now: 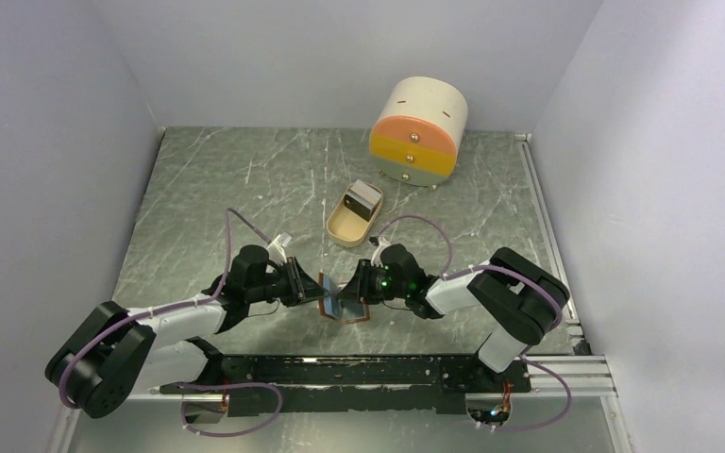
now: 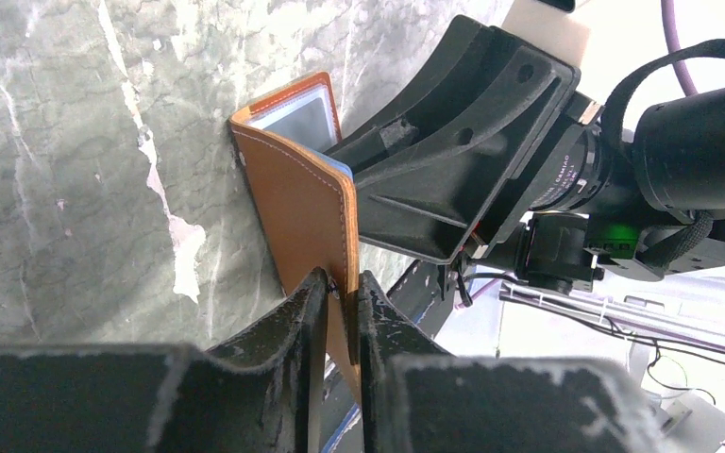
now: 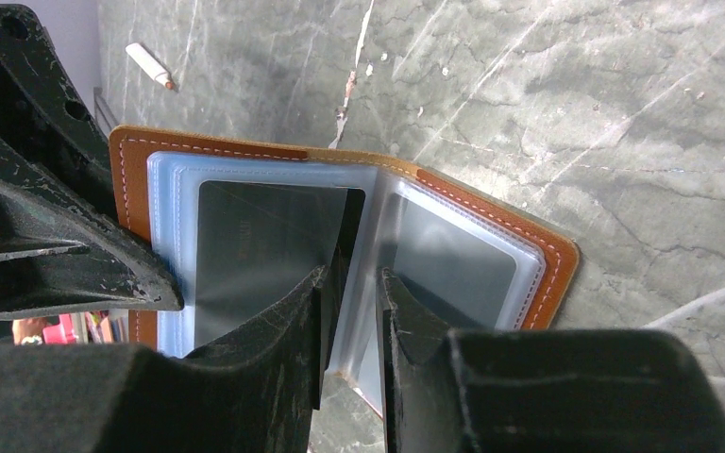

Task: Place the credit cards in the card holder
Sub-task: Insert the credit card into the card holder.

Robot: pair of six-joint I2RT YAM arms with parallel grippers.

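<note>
Two arms converge on the open tan-brown leather card holder [image 1: 347, 311].
Left gripper [image 2: 340, 293] clamps its cover [image 2: 297, 203]; right gripper [image 3: 351, 283] pinches a clear pocket leaf [image 3: 363, 241].

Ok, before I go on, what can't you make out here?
Right wrist: whether the right gripper pinches the dark card or only a clear pocket; its fingers cover that edge.
Top external: the card holder, mostly hidden between the left gripper and the right.
Top external: what lies in the tray, too small.

Tan leather card holder [image 3: 549, 272] open book-wise, clear pockets fanned; glossy grey credit cards [image 3: 257, 247] seated in pockets on both halves.
</note>
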